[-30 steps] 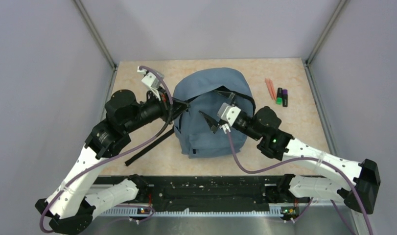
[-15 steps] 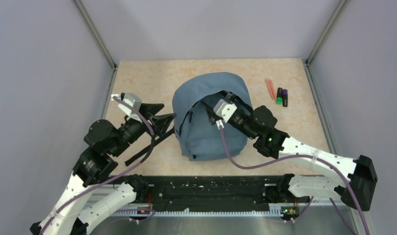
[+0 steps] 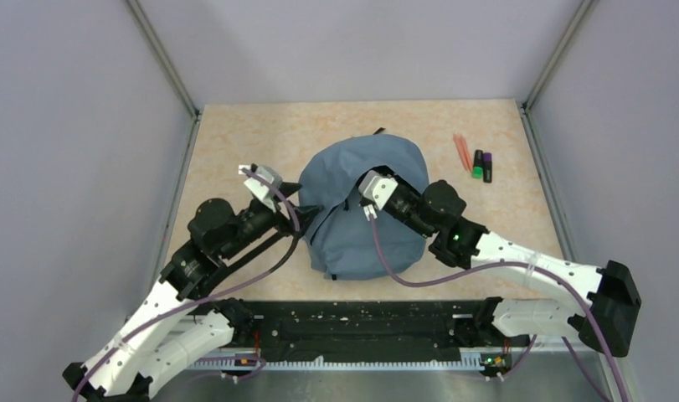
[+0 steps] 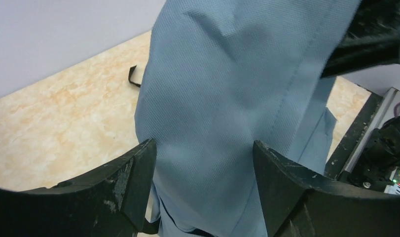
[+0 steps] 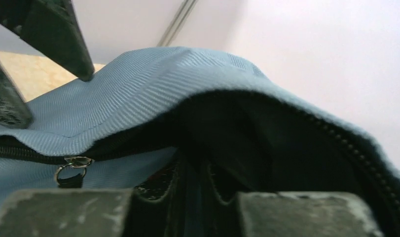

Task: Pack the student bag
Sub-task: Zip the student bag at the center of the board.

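Observation:
The student bag [image 3: 378,226], dusty blue with black zippers, stands in the middle of the table with its top fabric bulged up. My left gripper [image 3: 307,207] is open against the bag's left side. In the left wrist view its fingers [image 4: 133,182] straddle a fold of the bag [image 4: 222,98]. My right gripper [image 3: 362,186] reaches into the bag's zipped opening from the right, its tips hidden under fabric. In the right wrist view that gripper [image 5: 185,210] is shut on bunched folds of the bag's rim, beside a metal zipper pull [image 5: 69,165].
Orange pens [image 3: 463,153] and two highlighters [image 3: 483,166] lie at the back right of the table. A black strap [image 3: 256,254] trails from the bag toward the left arm. Grey walls close in the sides and back, and a black rail [image 3: 361,322] runs along the near edge.
My left gripper opened, pulled away left, then came back to the bag's side. My right gripper pushed into the opening and closed on the fabric. The bag's top has shifted toward the front.

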